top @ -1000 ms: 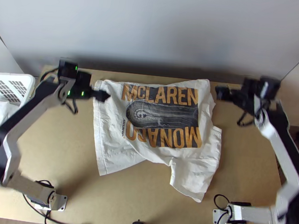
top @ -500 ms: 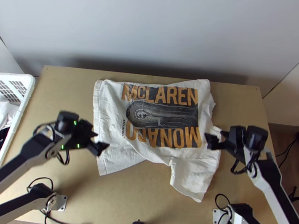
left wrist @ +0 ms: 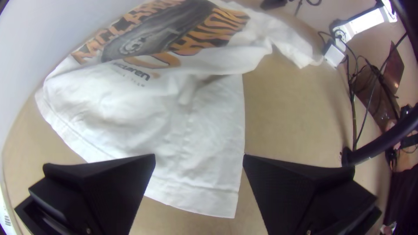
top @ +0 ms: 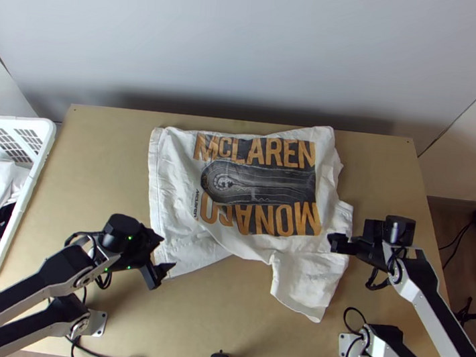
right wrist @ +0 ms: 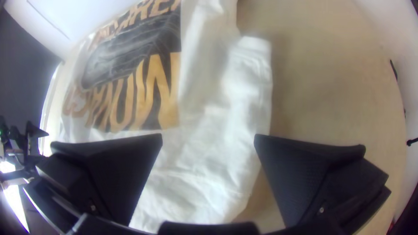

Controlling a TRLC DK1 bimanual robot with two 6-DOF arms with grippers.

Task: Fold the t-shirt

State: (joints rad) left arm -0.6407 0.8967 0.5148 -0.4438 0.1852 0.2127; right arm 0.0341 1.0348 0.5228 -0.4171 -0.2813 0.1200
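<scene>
From mounts by the near edge of my table [top: 224, 325], both my arms bend out past its side edges and fold back inward. My left gripper [top: 163, 255] sits nearer that near edge than my right gripper [top: 332, 243], and each points toward the middle. At the left wrist view my left gripper [left wrist: 199, 155] spreads its two flat black fingers [left wrist: 104, 182] wide; my right gripper [right wrist: 208, 135] gapes just as widely, nothing pinched.

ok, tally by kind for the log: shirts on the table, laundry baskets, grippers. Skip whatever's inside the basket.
T-shirt: 1
White basket: 1
Grippers: 2 (left gripper, right gripper)
Total: 4
</scene>
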